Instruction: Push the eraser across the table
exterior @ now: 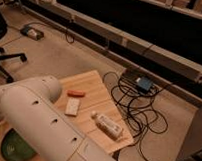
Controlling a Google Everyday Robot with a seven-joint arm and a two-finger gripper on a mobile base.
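The gripper is out of view. On the table (99, 95), a short bar (76, 93) lies behind a flat block (72, 107), a bottle (108, 125) right of both; cables (136, 108) lie on the floor beyond.
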